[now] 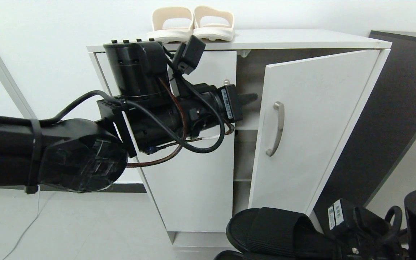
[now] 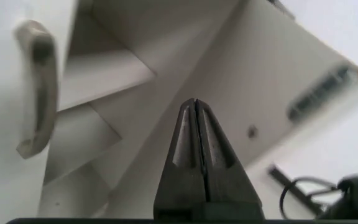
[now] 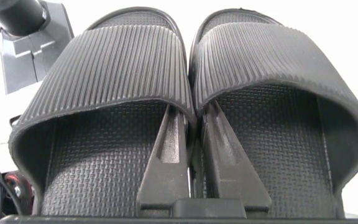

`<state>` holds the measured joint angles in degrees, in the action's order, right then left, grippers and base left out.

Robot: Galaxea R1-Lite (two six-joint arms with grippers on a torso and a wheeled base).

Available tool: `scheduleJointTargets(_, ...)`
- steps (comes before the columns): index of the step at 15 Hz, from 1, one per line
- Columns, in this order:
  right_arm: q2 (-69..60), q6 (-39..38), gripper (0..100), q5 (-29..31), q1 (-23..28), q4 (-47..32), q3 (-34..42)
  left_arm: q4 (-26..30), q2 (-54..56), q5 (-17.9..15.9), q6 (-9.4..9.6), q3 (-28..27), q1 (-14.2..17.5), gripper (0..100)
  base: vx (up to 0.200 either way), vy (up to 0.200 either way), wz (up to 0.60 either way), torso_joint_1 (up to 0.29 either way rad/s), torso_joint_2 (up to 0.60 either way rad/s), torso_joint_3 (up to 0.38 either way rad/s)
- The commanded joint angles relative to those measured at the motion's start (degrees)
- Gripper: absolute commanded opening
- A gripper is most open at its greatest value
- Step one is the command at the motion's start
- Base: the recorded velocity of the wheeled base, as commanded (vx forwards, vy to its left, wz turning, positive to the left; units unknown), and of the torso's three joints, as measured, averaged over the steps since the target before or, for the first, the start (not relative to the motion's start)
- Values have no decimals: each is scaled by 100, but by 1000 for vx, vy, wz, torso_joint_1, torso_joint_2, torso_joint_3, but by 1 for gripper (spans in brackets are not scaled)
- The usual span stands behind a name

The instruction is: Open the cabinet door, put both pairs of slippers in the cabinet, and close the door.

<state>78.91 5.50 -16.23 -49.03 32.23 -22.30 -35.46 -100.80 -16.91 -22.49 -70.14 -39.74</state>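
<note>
Right gripper [image 3: 194,134] clamps the black slippers [image 3: 135,68] by their touching inner walls, at head view lower right. Left gripper [image 1: 251,96] is mid-frame, fingers pressed together, empty, beside the open cabinet door [image 1: 312,126].

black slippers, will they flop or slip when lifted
Probably fairly stiff: the black slippers show arched, unsagging straps while held. Their textured soles should resist slipping, but the right gripper pinches only their inner edges, so they may swing.
</note>
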Motion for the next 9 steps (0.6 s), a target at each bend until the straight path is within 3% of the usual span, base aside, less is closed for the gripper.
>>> scheduleJointTargets(1,72,4,0,-3,-36,2,15,-13,-194,3,-80,-122,63,0,-200,0,0,2,2,2)
scheduleJointTargets(5,81,4,0,23,-212,2,103,-330,-466,-41,-36,-149,-42,0,-200,0,0,5,6,0)
scheduleJointTargets(6,63,4,0,23,-274,2,138,-470,-563,-41,34,-131,-262,0,-200,0,0,-2,2,7)
scheduleJointTargets(7,63,4,0,23,-274,2,138,-479,-572,-41,43,-131,-289,0,0,0,0,0,0,0)
scheduleJointTargets(8,-7,4,0,23,-397,11,199,-752,-695,-14,263,-52,-728,0,0,0,0,0,0,0)
scheduleJointTargets(9,-42,4,0,23,-449,11,226,-778,-704,-5,342,-43,-895,0,0,0,0,0,0,0)
